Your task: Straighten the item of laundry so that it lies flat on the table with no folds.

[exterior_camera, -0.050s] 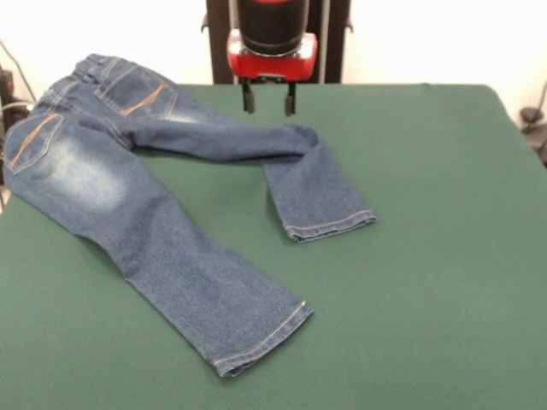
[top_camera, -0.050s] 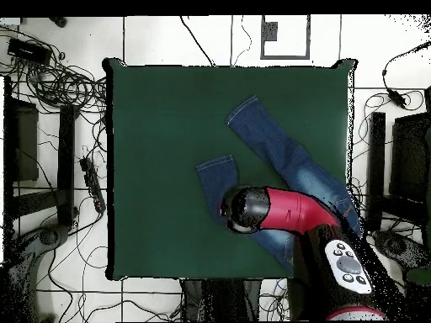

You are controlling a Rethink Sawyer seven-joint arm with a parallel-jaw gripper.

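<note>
A small pair of blue denim jeans (exterior_camera, -0.050s: 128, 179) lies on the dark green table (exterior_camera, -0.050s: 427, 256), waistband at the far left in the front view. One leg runs straight toward the near edge. The other leg is bent at the knee, its lower part folded back to a cuff (exterior_camera, -0.050s: 329, 224). My gripper (exterior_camera, -0.050s: 267, 98) hangs open above the bent leg, its two black fingers apart and holding nothing. In the overhead view the jeans (top_camera, -0.050s: 278, 143) show partly, and the red arm (top_camera, -0.050s: 278, 210) covers the gripper and the bent leg's upper part.
Cables and equipment lie on the floor around the table (top_camera, -0.050s: 168, 126) in the overhead view. The jeans' waistband reaches the table's edge at the left of the front view.
</note>
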